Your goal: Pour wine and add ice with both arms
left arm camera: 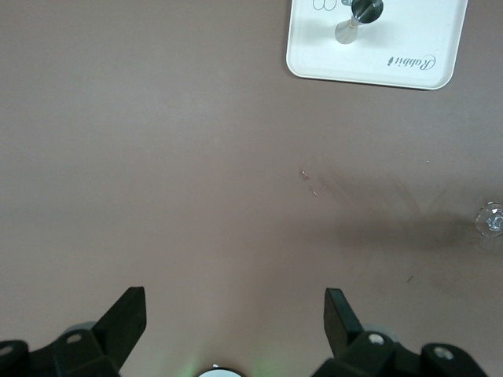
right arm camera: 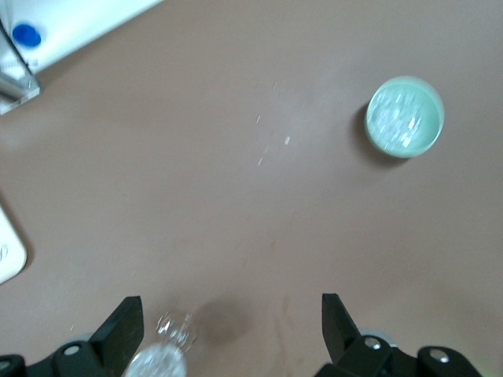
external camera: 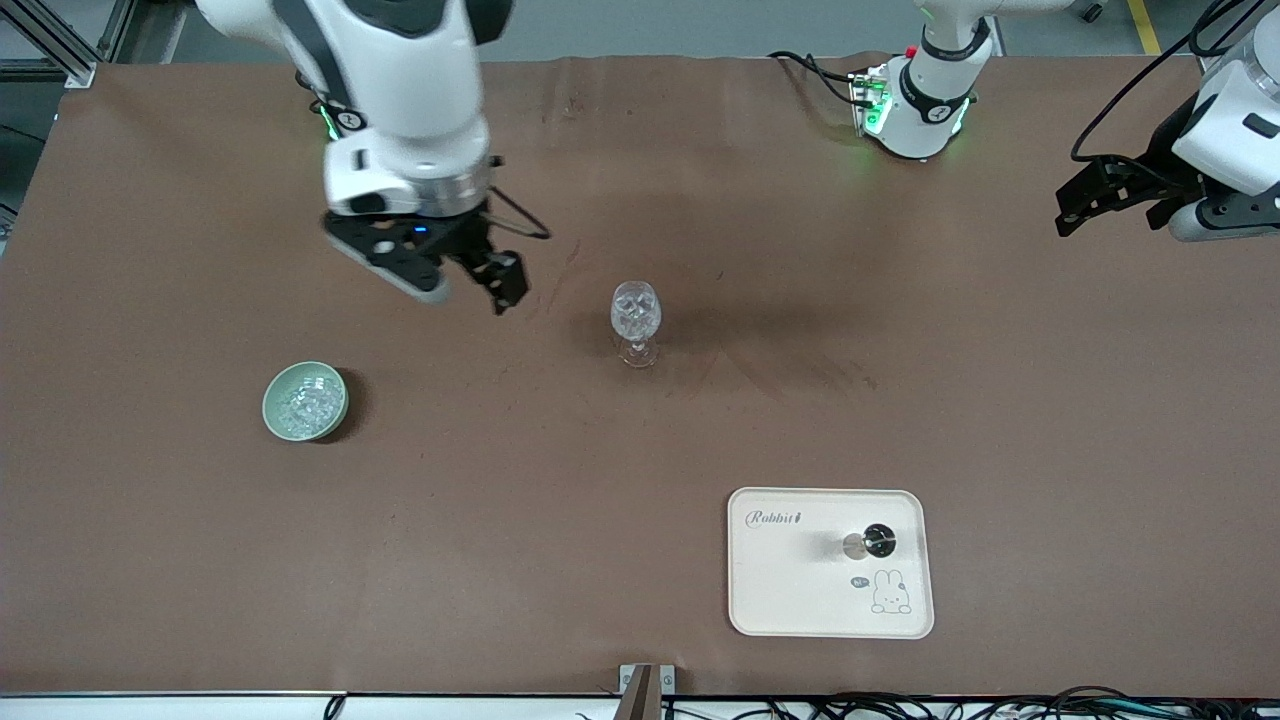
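You see glassy ice [external camera: 305,405] chunks heaped in a round pale green bowl [external camera: 275,400] on the matte brown surface [external camera: 500,540], more in the clear stemmed glass [external camera: 636,322]. Your right tool [external camera: 470,285] hangs wide open, empty, between bowl and glass; left tool [external camera: 1110,205] waits open, empty, at its end

The table [external camera: 640,450] is viewed whole from a high front camera facing the robots' bases. Each wrist camera is aimed down at the tabletop between its own fingers. The stemmed glass [external camera: 635,322] is shared by all three views.
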`<action>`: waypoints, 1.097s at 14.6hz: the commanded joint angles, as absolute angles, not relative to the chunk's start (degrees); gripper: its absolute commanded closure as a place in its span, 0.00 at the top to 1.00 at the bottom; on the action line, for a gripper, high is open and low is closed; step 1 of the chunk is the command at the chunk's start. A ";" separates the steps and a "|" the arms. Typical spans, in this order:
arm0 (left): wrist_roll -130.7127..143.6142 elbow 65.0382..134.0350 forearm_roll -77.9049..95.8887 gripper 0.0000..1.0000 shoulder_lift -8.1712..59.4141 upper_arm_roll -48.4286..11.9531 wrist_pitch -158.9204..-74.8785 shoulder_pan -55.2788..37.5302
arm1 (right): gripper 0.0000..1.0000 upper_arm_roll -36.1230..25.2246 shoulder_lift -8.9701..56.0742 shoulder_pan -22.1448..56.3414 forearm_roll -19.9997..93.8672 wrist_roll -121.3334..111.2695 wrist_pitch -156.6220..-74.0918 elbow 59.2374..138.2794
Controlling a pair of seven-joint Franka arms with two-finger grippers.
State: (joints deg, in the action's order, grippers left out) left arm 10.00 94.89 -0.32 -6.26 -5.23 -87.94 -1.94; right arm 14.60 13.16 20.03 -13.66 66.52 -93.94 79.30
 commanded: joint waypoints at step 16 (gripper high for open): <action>4.84 93.60 -2.20 1.00 -5.63 -5.27 -88.33 -2.20 | 1.00 -8.79 1.32 3.89 -2.37 7.22 -82.62 81.12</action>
